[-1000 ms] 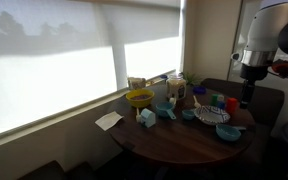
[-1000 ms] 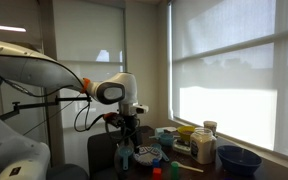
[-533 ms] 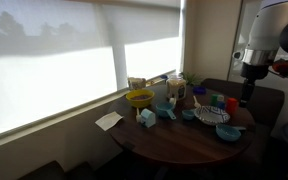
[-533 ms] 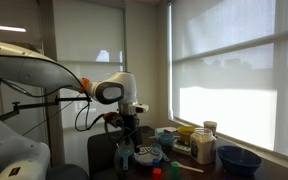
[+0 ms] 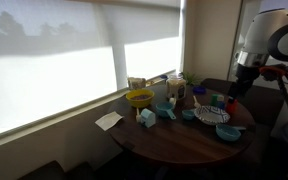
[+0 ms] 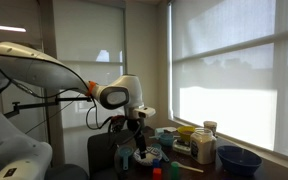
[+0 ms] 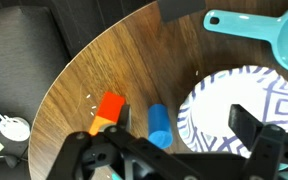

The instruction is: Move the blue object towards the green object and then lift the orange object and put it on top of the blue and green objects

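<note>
In the wrist view the orange object point(image 7: 110, 107) and the blue object point(image 7: 159, 124) lie side by side on the wooden table point(image 7: 114, 60), a small gap between them. The blue one lies just left of a white plate with a blue pattern point(image 7: 224, 95). My gripper point(image 7: 184, 128) is open above them, one finger over the orange piece's edge and the other over the plate. The green object does not show in the wrist view. In both exterior views the gripper point(image 5: 236, 95) point(image 6: 139, 140) hangs low over the table's edge, where the small pieces can be told apart by colour.
A teal scoop point(image 7: 254, 35) lies beyond the plate. A yellow bowl point(image 5: 139, 98), teal cups, jars and a sheet of paper point(image 5: 108, 120) stand on the round table. A dark blue bowl point(image 6: 239, 160) sits at one side. A dark chair point(image 7: 19, 50) is beside the table edge.
The arm has swung, turning the gripper above the table's edge by the small pieces. The objects on the table have not moved.
</note>
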You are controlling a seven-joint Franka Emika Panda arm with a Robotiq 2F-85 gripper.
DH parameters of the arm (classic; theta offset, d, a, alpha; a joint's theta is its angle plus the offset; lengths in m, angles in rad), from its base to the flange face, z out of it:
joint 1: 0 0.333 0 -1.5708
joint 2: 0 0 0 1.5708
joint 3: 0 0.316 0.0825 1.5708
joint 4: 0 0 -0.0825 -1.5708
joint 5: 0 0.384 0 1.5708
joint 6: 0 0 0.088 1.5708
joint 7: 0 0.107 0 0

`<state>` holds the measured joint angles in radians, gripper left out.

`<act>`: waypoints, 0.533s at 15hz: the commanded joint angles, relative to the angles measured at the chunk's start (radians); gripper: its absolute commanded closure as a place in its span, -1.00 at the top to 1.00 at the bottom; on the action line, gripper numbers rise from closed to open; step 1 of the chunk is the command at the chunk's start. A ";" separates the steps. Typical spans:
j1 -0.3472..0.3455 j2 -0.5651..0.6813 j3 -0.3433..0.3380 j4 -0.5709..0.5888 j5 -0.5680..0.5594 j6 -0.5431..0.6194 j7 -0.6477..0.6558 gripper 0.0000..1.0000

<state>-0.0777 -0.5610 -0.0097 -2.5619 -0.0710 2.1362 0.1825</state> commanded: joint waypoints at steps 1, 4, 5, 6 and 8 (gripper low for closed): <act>-0.033 0.054 0.033 0.013 -0.009 0.055 0.094 1.00; -0.042 0.081 0.031 0.015 -0.002 0.092 0.128 1.00; -0.042 0.089 0.029 0.017 0.003 0.101 0.136 1.00; -0.044 0.096 0.029 0.018 0.004 0.107 0.144 1.00; -0.048 0.109 0.031 0.017 0.002 0.124 0.163 0.98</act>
<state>-0.1080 -0.4858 0.0056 -2.5609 -0.0709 2.2322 0.3044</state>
